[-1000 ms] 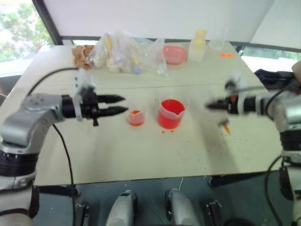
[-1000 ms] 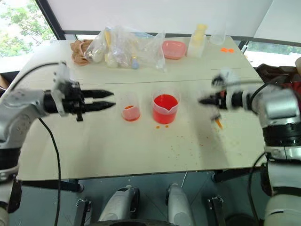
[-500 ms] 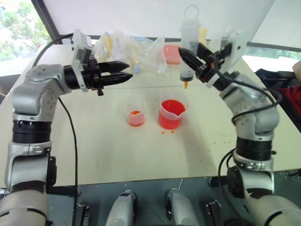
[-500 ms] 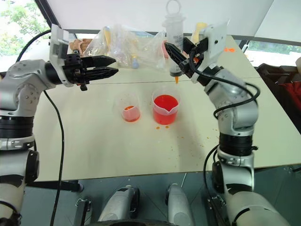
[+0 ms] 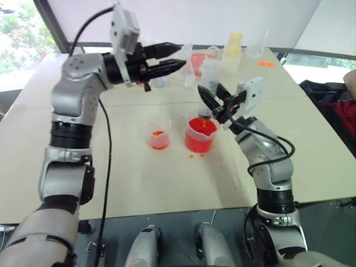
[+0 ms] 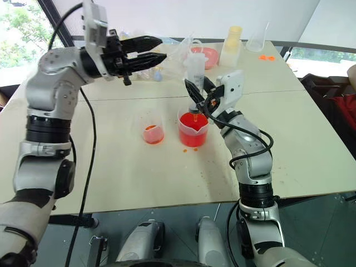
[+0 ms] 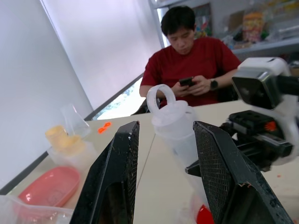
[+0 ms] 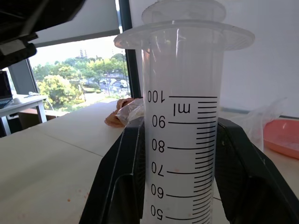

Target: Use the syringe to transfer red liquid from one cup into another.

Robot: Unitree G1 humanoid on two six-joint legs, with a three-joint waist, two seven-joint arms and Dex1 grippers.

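Here, nearest to me on the pale table (image 6: 128, 183), sit the two vessels side by side: the small clear cup (image 6: 153, 132) on my left with a little red liquid at its bottom, and just to its right the larger spouted beaker (image 6: 193, 129), holding much more of the red liquid (image 6: 193, 123). A few red drops (image 6: 188, 149) speckle the table in front of the beaker, and finer specks are scattered toward my right.

My right gripper (image 6: 197, 95) is clamped on the barrel of the syringe (image 6: 194, 69), one black finger on each side of the printed graduations, as my right wrist view shows plainly. I hold the syringe upright directly over the beaker, with its lower end down at the beaker's mouth; I cannot tell whether the tip touches the liquid. The plunger's ring stands at the top.

My left gripper (image 6: 158, 48) is higher and farther out, pointing across toward my right, its two fingers spread apart and holding nothing. In my left wrist view the ring top of the syringe (image 7: 161, 96) shows between those fingers, but beyond them and untouched.

Farther back lie a crumpled clear plastic bag (image 6: 175, 50) with small items inside, a pink dish (image 6: 207, 55), a pale yellow-capped bottle (image 6: 232, 44) and a clear funnel-shaped cup (image 6: 258, 38). Beyond the table a person in a red shirt (image 7: 191, 58) sits looking at a phone.
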